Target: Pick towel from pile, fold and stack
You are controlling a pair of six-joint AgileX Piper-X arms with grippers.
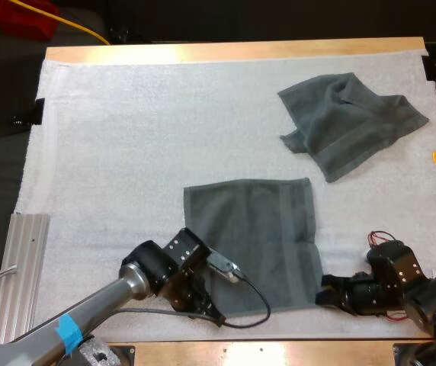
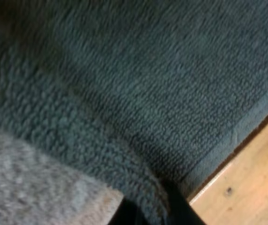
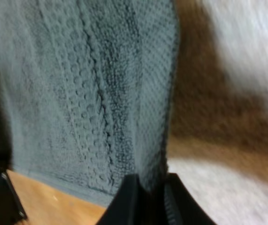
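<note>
Left tool (image 2: 152, 211) and right tool (image 3: 145, 194) each clamp a near corner of the flat towel (image 1: 256, 229); it looks limp and light, so corners seem the best hold.

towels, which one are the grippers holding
The flat towel nearest the arms: the left gripper and right gripper pinch its near corners. The crumpled towel lies apart at the far right, untouched.

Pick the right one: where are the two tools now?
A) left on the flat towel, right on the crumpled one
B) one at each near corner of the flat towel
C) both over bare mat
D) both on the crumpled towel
B: the left tool and the right tool each pinch a near corner of the flat towel, while the crumpled towel lies apart at the far right.
</note>
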